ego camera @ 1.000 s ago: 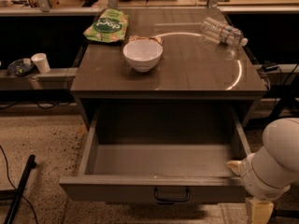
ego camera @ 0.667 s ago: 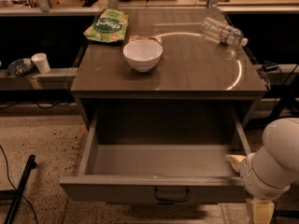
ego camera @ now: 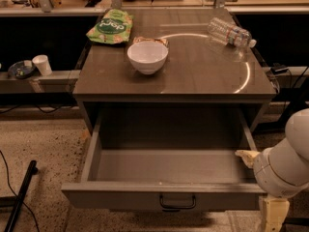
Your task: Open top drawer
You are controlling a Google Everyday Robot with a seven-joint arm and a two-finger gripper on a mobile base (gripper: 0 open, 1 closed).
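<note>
The top drawer [ego camera: 164, 199] of the grey cabinet stands pulled far out towards me. Its deep grey box is bare inside, and its small black loop handle [ego camera: 177, 203] sits at the centre of the front. My gripper [ego camera: 246, 157] is at the drawer's right side, by the right wall near the front corner. Two cream fingers of it show, one over the drawer and one below the white arm joint [ego camera: 285, 168]. It is away from the handle.
On the cabinet top [ego camera: 203, 76] are a white bowl [ego camera: 147, 57], a green snack bag [ego camera: 112, 27], a small wrapped snack [ego camera: 150, 40] and a clear plastic bottle [ego camera: 231, 33] lying on its side. A white cup [ego camera: 42, 64] stands on a low shelf at the left. A black pole [ego camera: 19, 197] lies on the floor.
The arm and the cream fingers have shifted slightly upward at the drawer's right side. The drawer stands as far out as before.
</note>
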